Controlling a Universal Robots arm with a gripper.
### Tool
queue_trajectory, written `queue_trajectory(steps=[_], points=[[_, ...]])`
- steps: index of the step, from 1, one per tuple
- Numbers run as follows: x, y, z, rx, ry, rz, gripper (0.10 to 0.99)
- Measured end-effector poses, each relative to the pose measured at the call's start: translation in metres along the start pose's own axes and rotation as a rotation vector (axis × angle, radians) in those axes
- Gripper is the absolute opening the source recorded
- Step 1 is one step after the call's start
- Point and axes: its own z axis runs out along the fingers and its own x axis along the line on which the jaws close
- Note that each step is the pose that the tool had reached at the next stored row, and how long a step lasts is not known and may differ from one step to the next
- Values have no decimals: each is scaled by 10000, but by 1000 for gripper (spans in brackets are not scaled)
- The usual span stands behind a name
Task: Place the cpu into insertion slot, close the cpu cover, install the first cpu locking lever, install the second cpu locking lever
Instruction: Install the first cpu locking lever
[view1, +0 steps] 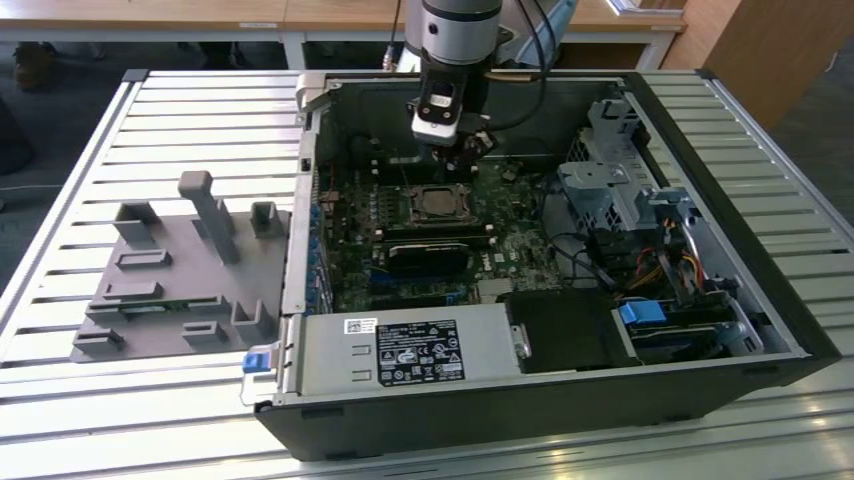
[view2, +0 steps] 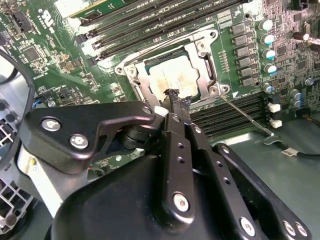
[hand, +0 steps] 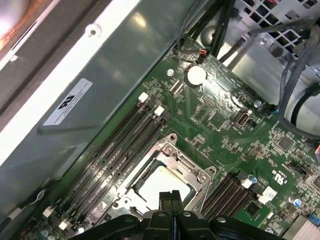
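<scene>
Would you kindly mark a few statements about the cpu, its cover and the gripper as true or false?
1. The cpu sits in the insertion slot. True.
2. The cpu cover stands upright. False: it lies flat, framing the cpu.
3. The gripper grips the cpu. False: it is shut on nothing, close to the cover's edge.
4. A grey fixture lies outside the computer case, at the exterior view's left. True.
</scene>
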Motion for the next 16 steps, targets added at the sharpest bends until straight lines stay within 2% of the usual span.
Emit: queue_trajectory(steps=[16], points=[[0, 0, 0, -19, 8, -801, 118]])
